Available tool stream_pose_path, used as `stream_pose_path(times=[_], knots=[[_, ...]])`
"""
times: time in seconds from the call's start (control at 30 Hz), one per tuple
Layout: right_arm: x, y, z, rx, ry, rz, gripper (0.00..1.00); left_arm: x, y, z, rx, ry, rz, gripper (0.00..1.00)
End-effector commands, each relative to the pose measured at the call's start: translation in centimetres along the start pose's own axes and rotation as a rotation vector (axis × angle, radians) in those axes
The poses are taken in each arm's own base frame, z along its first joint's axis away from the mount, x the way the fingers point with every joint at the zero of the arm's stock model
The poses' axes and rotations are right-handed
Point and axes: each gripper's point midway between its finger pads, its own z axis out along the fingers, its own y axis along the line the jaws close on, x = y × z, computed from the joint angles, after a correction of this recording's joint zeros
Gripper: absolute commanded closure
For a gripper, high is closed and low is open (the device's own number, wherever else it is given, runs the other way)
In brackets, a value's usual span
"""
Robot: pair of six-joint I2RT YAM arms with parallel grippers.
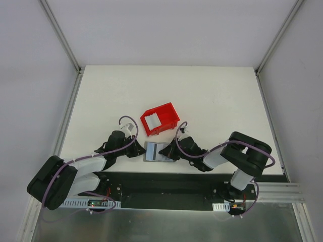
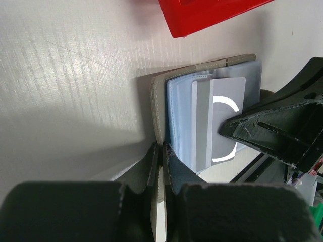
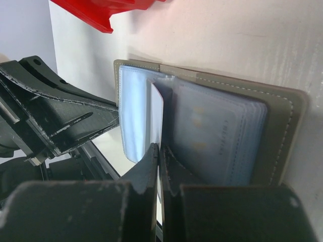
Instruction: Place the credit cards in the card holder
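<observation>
At lower centre of the overhead view, between the two grippers: card holder (image 1: 154, 152) lying open on the white table (image 1: 202, 101), grey cover down, pale blue sleeves up. Tilted up among those sleeves, one credit card (image 2: 219, 116), pale grey with a white arc, partly covered by a dark finger at the right of the left wrist view. Edge-on and barely a sliver in the right wrist view; impossible to tell whether seated in a slot. Right gripper (image 3: 158, 151) closed tight on that card. Left gripper (image 2: 160, 154) pinched together on the holder's cover edge, low in its own view. Just above the holder in the overhead view, red bin (image 1: 161, 128), cut off at the top of both wrist views. Inside it a pale flat piece (image 1: 153, 121) — too small to identify.
</observation>
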Motion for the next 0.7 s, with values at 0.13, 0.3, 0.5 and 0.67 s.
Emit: stream_pose_path(times=[0.13, 0.3, 0.5, 0.67], knots=[[1.8, -1.1, 0.7, 0.064, 0.089, -0.029, 0.98, 3.3, 2.6, -0.7, -0.085, 0.094, -0.017, 1.0], [0.2, -2.7, -1.3, 0.194, 0.025, -0.114, 0.8, 3.2, 2.5, -0.8, -0.081, 0.092, -0.016, 1.0], [-1.5, -2.2, -3.3, 0.282, 0.004, -0.23, 0.63, 3.1, 2.3, -0.8, -0.074, 0.09, -0.014, 1.0], [-0.8, -1.4, -2.6, 0.268, 0.044, -0.237, 0.66, 3.0, 2.2, -0.8, -0.072, 0.088, -0.011, 1.0]])
